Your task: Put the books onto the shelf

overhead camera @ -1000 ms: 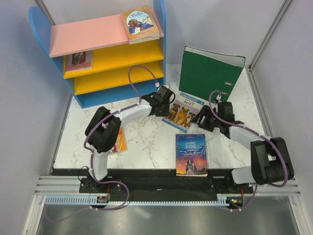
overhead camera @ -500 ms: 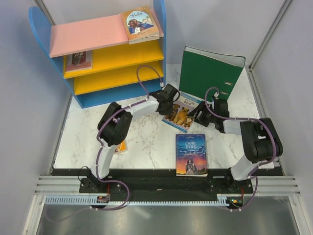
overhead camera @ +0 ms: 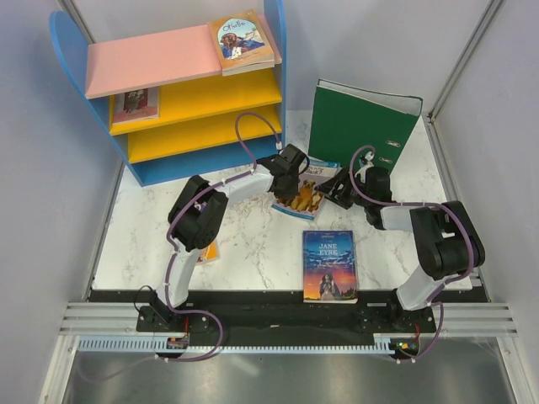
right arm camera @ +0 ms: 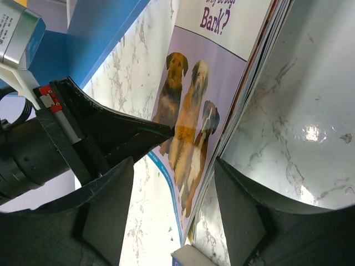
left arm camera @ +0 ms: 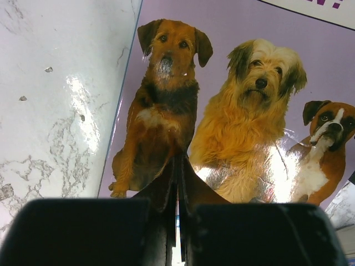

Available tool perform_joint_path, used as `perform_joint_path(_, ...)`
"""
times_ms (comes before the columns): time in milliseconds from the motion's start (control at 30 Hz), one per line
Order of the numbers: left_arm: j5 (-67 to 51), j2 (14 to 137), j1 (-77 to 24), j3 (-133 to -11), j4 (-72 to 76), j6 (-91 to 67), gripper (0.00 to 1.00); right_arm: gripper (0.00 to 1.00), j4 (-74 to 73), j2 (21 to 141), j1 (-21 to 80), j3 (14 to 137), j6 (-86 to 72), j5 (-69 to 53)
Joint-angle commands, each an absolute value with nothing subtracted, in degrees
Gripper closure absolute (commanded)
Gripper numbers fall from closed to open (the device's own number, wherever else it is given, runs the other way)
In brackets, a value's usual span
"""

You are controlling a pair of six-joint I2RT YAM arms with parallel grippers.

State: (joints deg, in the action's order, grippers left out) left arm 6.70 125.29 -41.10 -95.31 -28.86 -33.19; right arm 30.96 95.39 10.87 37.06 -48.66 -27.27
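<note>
**Third book of five in hand**

Pressing the dog book (overhead camera: 305,200) onto the table (overhead camera: 253,240) with the left gripper (left arm camera: 178,166), fingers together on the cover. Straddling its right edge, seemingly lifted a little, with the right gripper (overhead camera: 335,187), fingers apart and clamping nothing yet. Counting two books as done on the shelf (overhead camera: 152,59): Othello (overhead camera: 240,39) on the pink top, another book (overhead camera: 135,103) on the upper yellow board. Leaving three on the table, judging from here: this one, Jane Eyre (overhead camera: 328,265) near the front edge, and one orange book (overhead camera: 207,249) half hidden under the left arm.
</note>
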Motion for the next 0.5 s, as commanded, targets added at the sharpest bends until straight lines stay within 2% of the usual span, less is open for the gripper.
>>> perform_joint_path(0,5.1,127.3,-41.1,-96.0,-30.7,-32.0,0.98,0.33,35.5,96.6,12.2,38.8,-49.9,-30.5)
perform_joint_path(467,3.5,128.8,-41.2,-96.7,-30.7,-31.6,0.98,0.39,33.7,102.0,15.3,40.5,-50.9,-28.6)
